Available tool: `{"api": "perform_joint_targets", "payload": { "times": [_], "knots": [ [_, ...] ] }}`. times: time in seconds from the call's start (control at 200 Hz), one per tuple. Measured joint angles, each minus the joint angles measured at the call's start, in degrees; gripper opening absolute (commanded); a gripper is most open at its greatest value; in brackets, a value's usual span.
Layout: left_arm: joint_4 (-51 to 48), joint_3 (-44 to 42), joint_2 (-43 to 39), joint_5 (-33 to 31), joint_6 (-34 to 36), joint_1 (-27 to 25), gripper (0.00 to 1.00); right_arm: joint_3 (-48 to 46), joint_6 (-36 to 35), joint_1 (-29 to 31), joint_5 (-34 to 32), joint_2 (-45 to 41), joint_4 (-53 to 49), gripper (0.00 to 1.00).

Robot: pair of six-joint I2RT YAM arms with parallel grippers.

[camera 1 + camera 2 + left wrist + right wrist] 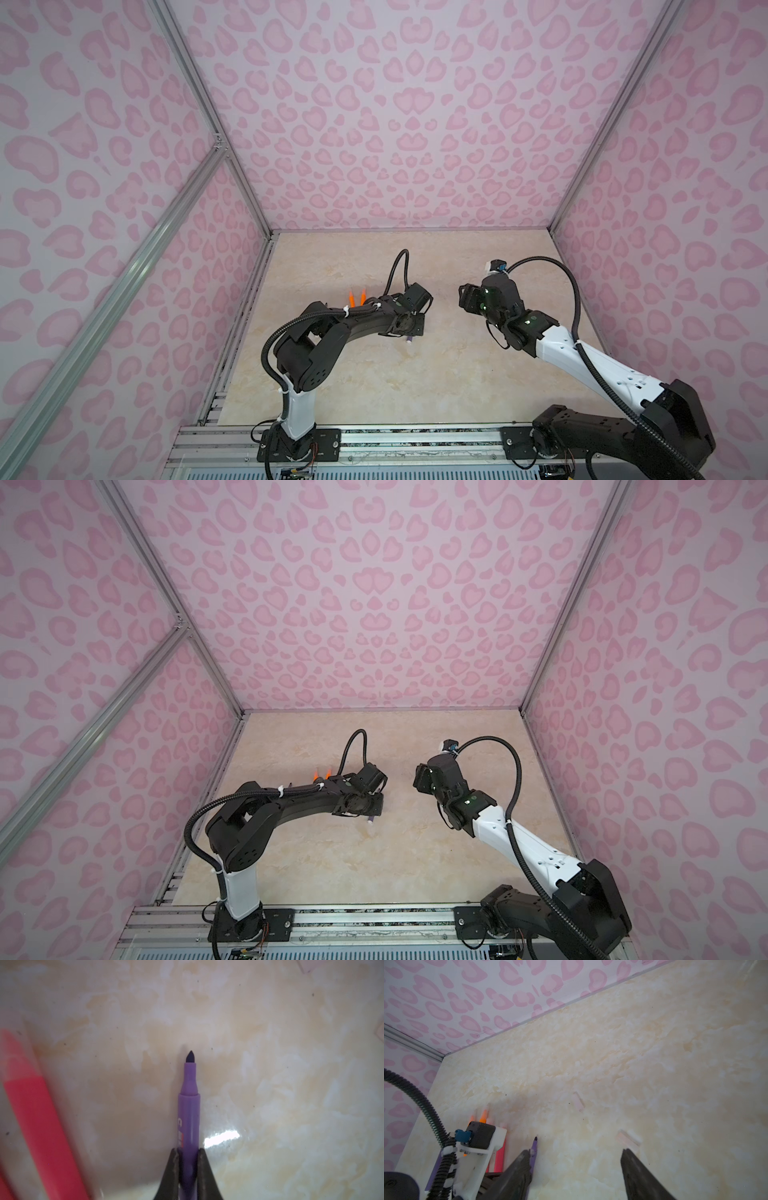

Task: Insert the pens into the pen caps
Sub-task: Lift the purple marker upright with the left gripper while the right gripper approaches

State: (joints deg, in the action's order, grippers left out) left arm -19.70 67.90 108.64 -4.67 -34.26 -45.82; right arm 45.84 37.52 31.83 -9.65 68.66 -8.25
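The left gripper [188,1150] has its two dark fingers [173,1167] clamped on the barrel of a purple pen [189,1109], gripping it behind the printed label. The pen runs straight out along the gripper's own line, its dark tapered tip leading and bare of any cap. Whether the tip touches the marbled table [270,1043] cannot be told. In both top views only the pen's rear end [409,340] [370,821] shows, poking out from under the left wrist toward the near edge, so its long axis runs near to far with the tip toward the back wall. A pink-red pen [37,1118] lies just beside it on the table, at a slant to it. Two orange pens [483,1114] lie side by side farther left, tips also toward the back wall. The right gripper [575,1151] hangs above the table with its jaws wide apart, holding nothing. Two clear pen caps [578,1102] [629,1139] lie flat on the table beyond it, apart from each other and from the pens.
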Motion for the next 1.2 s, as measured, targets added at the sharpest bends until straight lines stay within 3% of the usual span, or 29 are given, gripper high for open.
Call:
{"api": "perform_joint_targets", "payload": {
  "times": [0.43,0.83,1.035,1.2],
  "knots": [
    [13.42,-15.06,-20.35,-0.2,1.99,0.0,0.03,-2.29,1.55,11.21,-2.71,-5.53,5.07,0.74],
    [21.53,-21.62,-28.76,-0.74,3.28,-0.04,0.03,-1.25,1.31,18.05,-2.73,-3.61,10.12,0.88],
    [23.71,-23.41,-31.08,-1.4,3.43,-0.04,0.03,-0.2,0.37,22.99,-2.32,-1.53,13.49,0.87],
    [25.27,-24.81,-32.17,-1.51,3.52,-0.04,0.03,-0.17,0.2,23.58,-2.54,1.16,16.48,0.79]
  ]
}}
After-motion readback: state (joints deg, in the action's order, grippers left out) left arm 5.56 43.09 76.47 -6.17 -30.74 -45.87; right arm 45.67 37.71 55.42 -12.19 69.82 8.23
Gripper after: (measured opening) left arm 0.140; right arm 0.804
